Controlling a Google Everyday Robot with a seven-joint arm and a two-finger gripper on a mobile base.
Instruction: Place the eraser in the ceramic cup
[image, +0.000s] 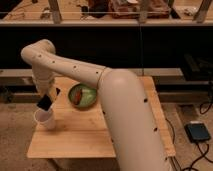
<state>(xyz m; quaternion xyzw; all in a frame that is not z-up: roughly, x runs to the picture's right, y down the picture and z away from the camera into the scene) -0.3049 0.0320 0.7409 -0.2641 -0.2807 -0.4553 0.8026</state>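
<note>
gripper (46, 100) pinching the eraser (44, 103) right above the ceramic cup (44, 118) rim. eraser looks tilted, so on release it could clip the rim and bounce onto the table (80, 137).

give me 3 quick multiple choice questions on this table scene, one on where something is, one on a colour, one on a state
1. Where is the eraser?
A. just above the cup's rim, at the gripper
B. on the green plate
C. on the floor

2. What colour is the cup?
A. red
B. white
C. blue

3. What state is the plate in?
A. upside down
B. stacked on the cup
C. flat on the table, with a brown item on it

Answers:
1. A, the black block sits at the gripper right over the cup at the table's left edge.
2. B, it looks plain white against the wood.
3. C, the green plate lies flat beside the arm, brown item on top.
</note>
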